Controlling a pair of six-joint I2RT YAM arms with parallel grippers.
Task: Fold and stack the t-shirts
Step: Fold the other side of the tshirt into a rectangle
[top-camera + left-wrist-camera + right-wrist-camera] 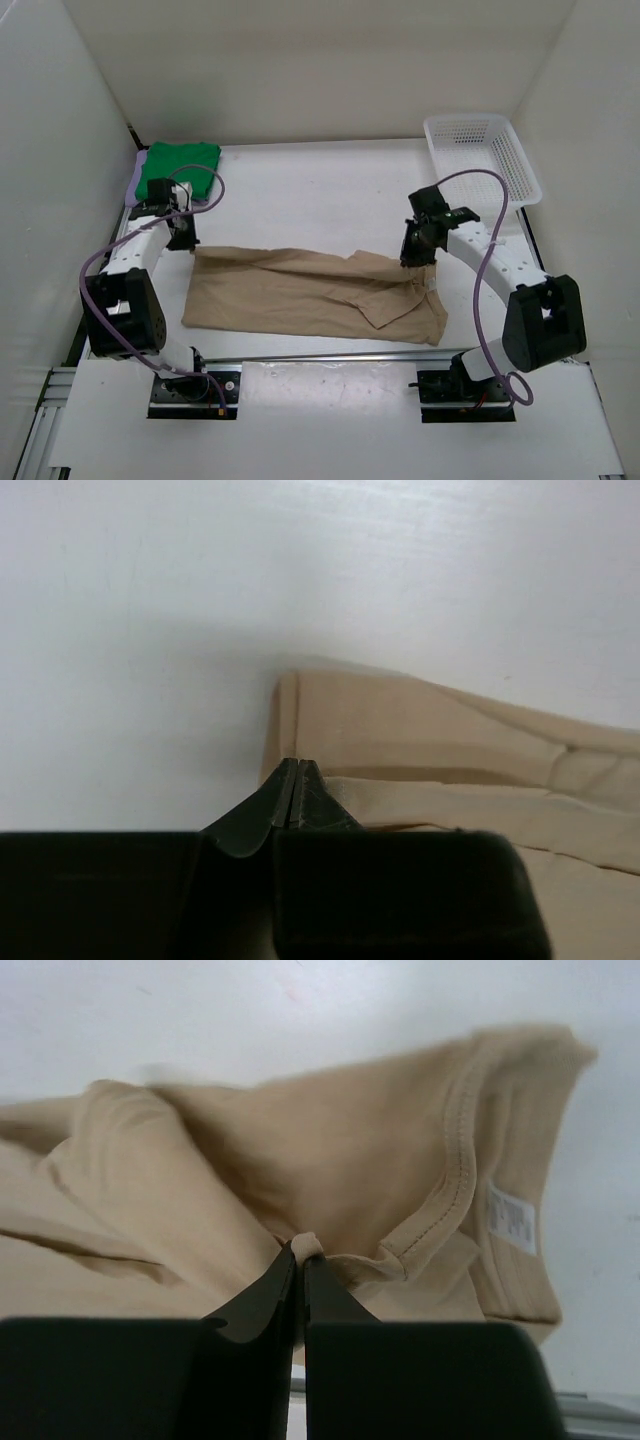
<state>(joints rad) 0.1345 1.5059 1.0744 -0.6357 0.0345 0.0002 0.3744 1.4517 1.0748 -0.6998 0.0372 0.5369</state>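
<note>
Beige cloth fills the middle of the white table (330,190). The beige t-shirt (300,295) lies lengthwise from left to right, just beyond the two arm bases (195,385) bolted at the near edge. It is mostly flat and creased along its length, with a looser flap bunched at its near-right corner.

At the shirt's left end, the left gripper (297,772) is pinched shut on the edge of the fabric. Its dark fingertips are pressed together on the hem above the tabletop, and the cloth there is drawn up off the surface.

At the right end, the right gripper (301,1250) is clamped on a fold near the neckline. A small nub of fabric pokes up between its closed tips. The stitched collar (455,1175) curves just right of that pinch, with a white label (510,1218) showing inside it, and the cloth around the grip is drawn up into a soft ridge.

Farther back on the left, a folded green t-shirt (182,160) sits in the far-left corner, well apart from the beige one. It rests on a lavender t-shirt (137,178), of which only a strip shows at the left side.

In the far-right corner, a white mesh basket (482,152) stands against the wall.
</note>
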